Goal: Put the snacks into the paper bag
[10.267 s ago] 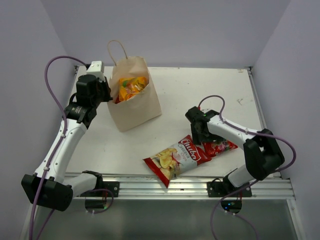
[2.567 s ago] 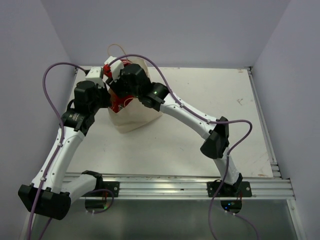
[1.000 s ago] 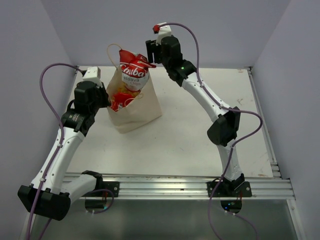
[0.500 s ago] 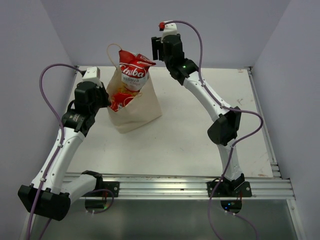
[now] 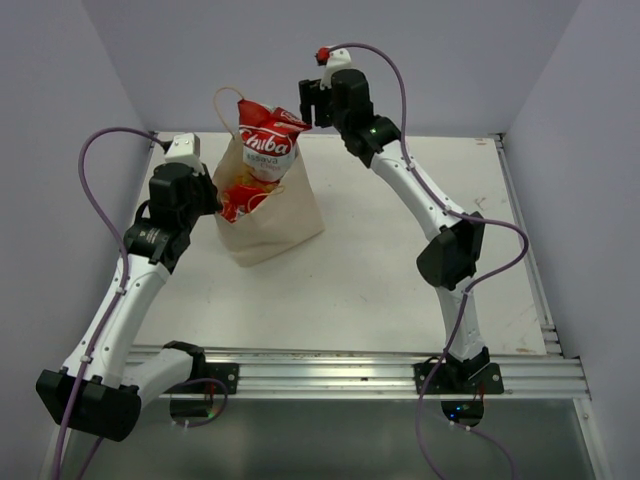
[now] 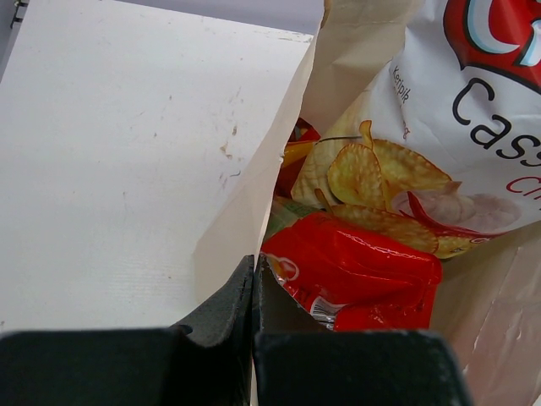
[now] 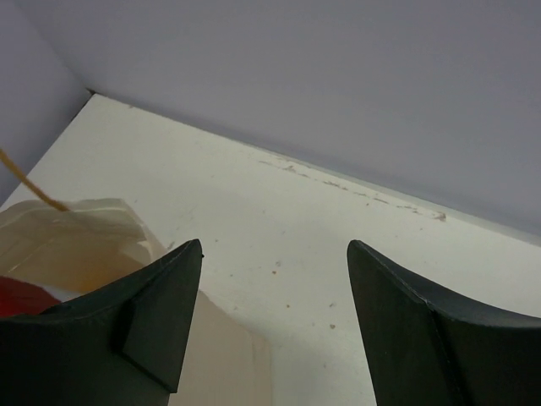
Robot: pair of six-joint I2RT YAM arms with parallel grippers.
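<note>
Right end effector (image 5: 304, 102): jaws spread wide, nothing between them. Positioned high above worktop (image 5: 400, 230), just beside top right corner of large chip bag (image 5: 268, 140).
Left end effector (image 6: 255, 269): clenched on left rim of paper bag (image 5: 275, 215), paper wall pinched between fingers.
Large chip bag: upright in bag mouth, upper part projecting above rim.
1 red packet (image 6: 355, 271): inside bag, below chip bag.
Paper bag: standing at rear left of worktop, 1 loop handle (image 5: 225, 95) upright.

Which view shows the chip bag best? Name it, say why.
Top external: the chip bag pokes from the paper bag, exposed part complete. Left wrist crops it close; right wrist catches at most a red sliver.
</note>
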